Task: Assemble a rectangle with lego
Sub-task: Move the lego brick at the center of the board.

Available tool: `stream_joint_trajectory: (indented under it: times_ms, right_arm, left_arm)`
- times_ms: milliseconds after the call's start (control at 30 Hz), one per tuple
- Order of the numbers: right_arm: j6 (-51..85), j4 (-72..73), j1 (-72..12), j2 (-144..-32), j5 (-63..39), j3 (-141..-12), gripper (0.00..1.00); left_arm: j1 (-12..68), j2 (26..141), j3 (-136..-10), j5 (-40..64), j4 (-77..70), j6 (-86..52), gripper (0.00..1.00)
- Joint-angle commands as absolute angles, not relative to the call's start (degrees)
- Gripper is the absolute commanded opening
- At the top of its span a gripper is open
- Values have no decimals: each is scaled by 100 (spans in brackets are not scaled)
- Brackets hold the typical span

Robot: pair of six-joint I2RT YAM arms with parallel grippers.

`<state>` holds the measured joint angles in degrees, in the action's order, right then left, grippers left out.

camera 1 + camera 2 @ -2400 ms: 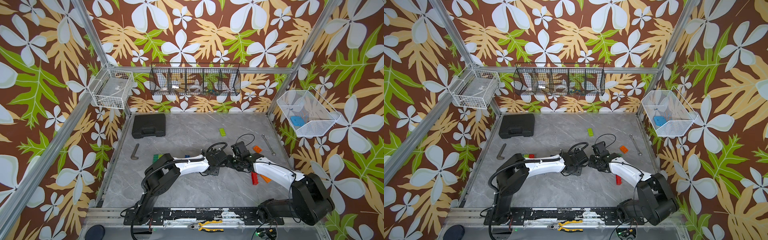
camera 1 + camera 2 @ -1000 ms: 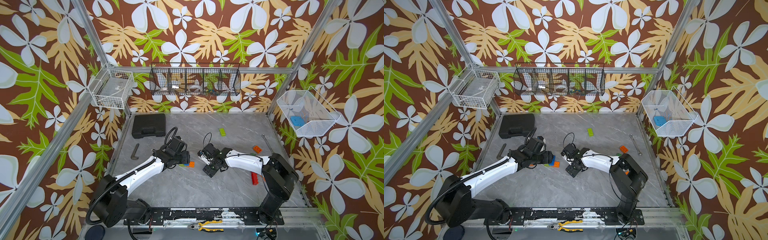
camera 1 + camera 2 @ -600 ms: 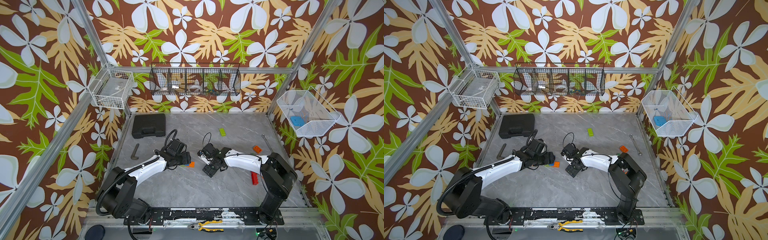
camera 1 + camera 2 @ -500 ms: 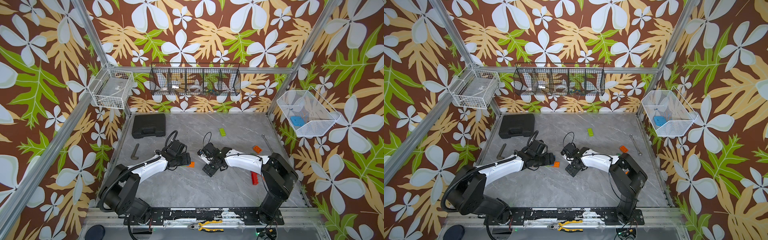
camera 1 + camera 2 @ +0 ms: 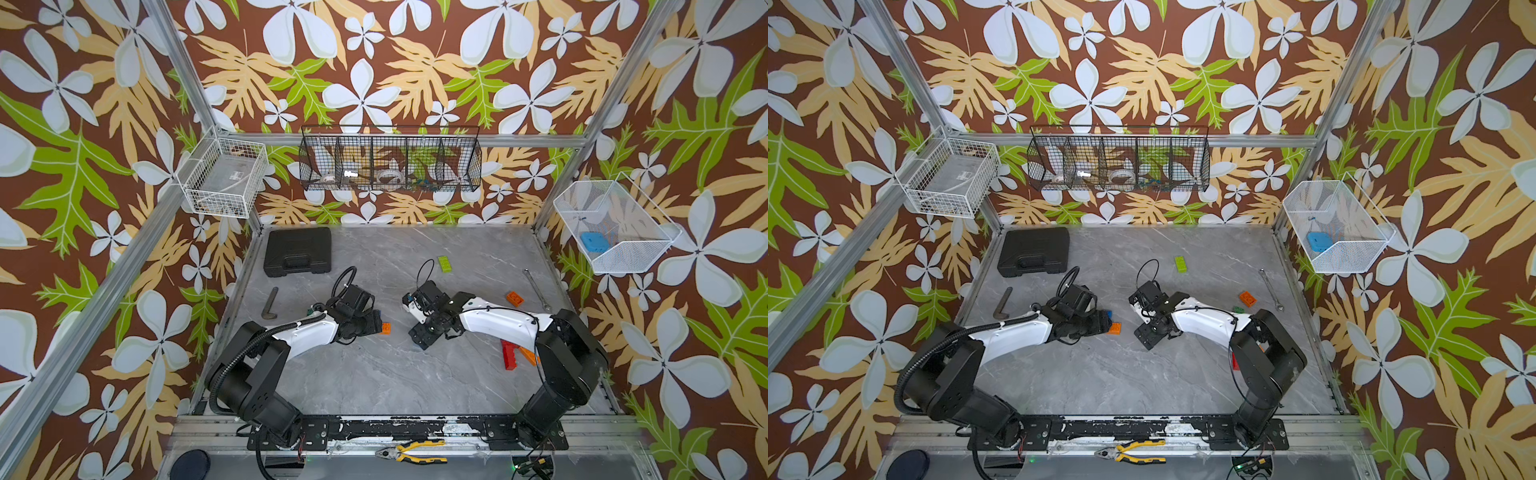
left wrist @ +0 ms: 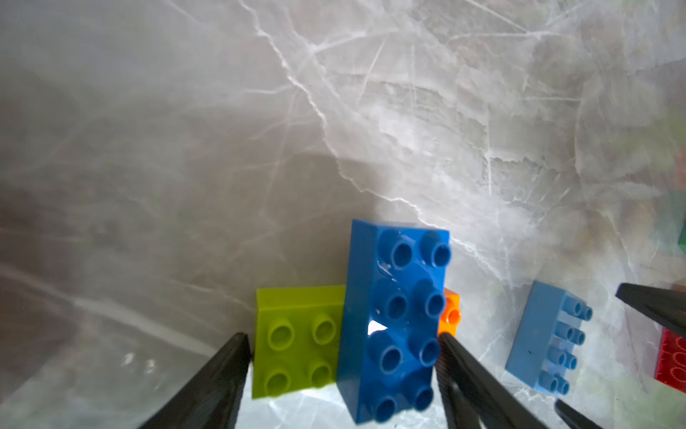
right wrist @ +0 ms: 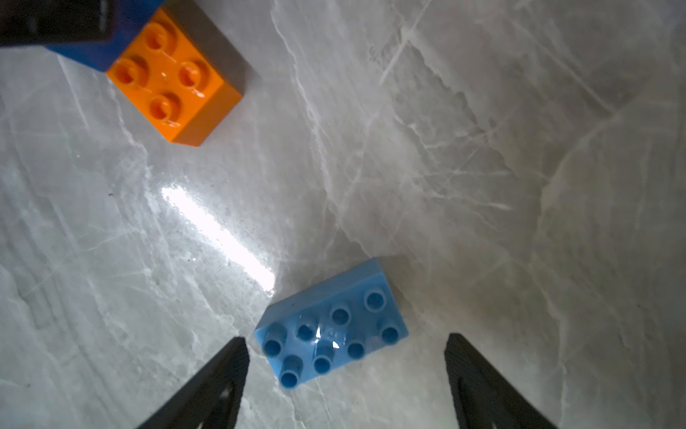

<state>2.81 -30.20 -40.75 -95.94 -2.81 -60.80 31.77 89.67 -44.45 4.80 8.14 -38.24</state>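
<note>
Between the tips of my left claw (image 6: 341, 334) sit a small lime brick (image 6: 297, 341) and a dark blue brick (image 6: 397, 315), the blue one lying partly on top of the lime, with an orange brick (image 7: 170, 78) tucked against the blue one's far side. Both tips lie close against the pair; whether they are squeezing or slack I cannot tell. My right claw (image 7: 346, 336) is spread wide over a pale blue brick (image 7: 330, 327) lying flat on the table (image 5: 374, 374), not gripping it. I judge the rectangle barely begun: three bricks are clustered, unevenly. A long lime brick (image 5: 444, 264), a second orange brick (image 5: 515, 298) and a red brick (image 5: 508, 355) lie well apart, still to fetch.
</note>
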Motion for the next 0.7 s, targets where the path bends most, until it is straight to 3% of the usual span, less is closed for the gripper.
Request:
stream_joint_trajectory:
  times_ms: [0,300,667]
  right_arm:
    - [443,-2870,-3897,-9370,-635,-6002,83]
    - [350,-3085,-3745,-9106,-554,-5890,85]
    - [104,-3160,-4016,-9470,-267,-5944,89]
  left_arm:
    - [3173,9113,-4617,699,506,-3728,80]
    - [3565,10096,-5594,908,699,-3327,79]
    - [3630,10449,-6586,937,957,-3010,80]
